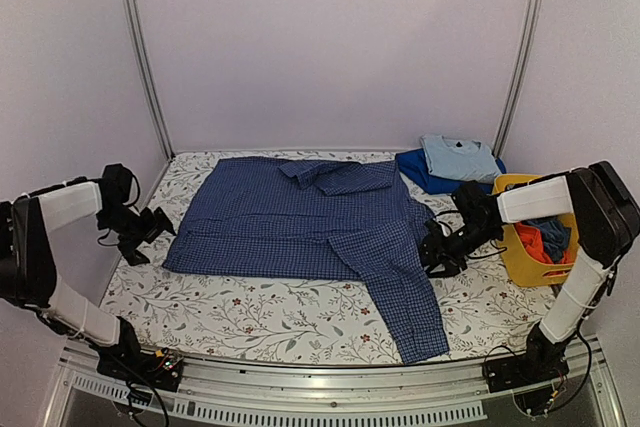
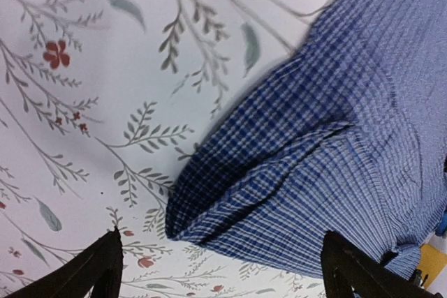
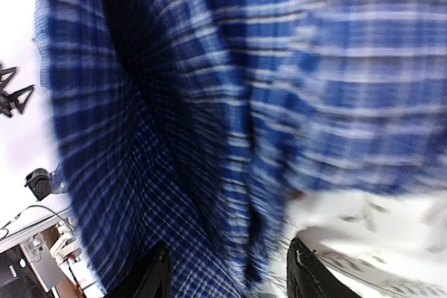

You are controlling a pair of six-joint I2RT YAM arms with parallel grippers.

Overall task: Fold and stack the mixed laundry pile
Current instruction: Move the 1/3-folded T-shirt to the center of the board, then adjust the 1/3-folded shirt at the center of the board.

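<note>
Closing here, the right gripper [image 3: 229, 243], half-open over the blue shirt [image 1: 300, 217], may pinch several layers; the left gripper [image 2: 220, 235] stands wide, empty.

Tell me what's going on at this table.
Two robot arms are working on laundry. A blue checked shirt lies spread on the floral table, one sleeve trailing toward the near edge. The left hand is open at its left corner, holding nothing; the right hand is open at its right side. Folded garments sit far right, by a yellow basket holding more clothes.
</note>
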